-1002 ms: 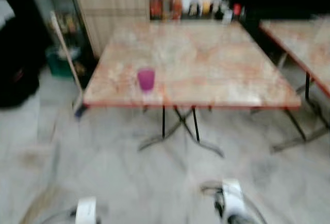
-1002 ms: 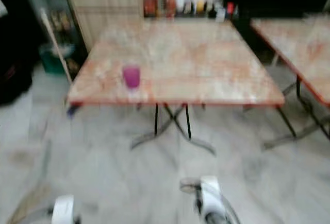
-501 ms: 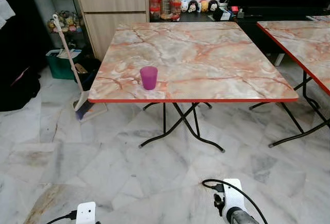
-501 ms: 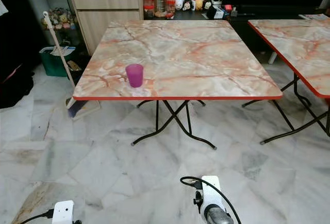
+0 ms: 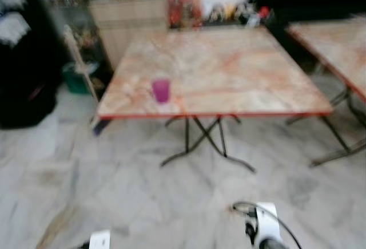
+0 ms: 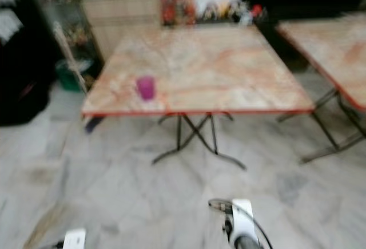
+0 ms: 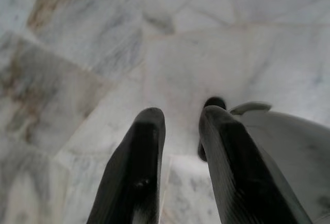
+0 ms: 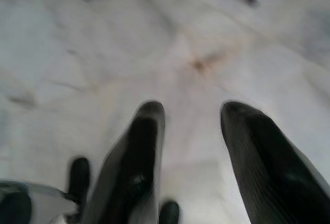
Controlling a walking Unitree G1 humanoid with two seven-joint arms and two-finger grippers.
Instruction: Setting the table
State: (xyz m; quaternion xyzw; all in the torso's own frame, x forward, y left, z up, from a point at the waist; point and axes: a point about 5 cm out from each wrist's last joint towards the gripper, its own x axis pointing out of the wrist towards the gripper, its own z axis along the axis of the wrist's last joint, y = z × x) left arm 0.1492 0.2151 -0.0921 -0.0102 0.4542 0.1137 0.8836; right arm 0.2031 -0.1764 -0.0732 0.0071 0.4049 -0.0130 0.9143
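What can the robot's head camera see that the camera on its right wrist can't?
The left eye view shows a marble-topped table with a purple cup standing near its front left edge, a second table to the right, a cabinet behind, and a broom leaning at the left. The right wrist view shows the right gripper up close, its two black fingers apart with nothing between them, pointing down. Both views show the pale marble floor.

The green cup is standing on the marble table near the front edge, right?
Not quite: the cup is purple, not green, as the left eye view shows. It does stand on the marble table near the front edge.
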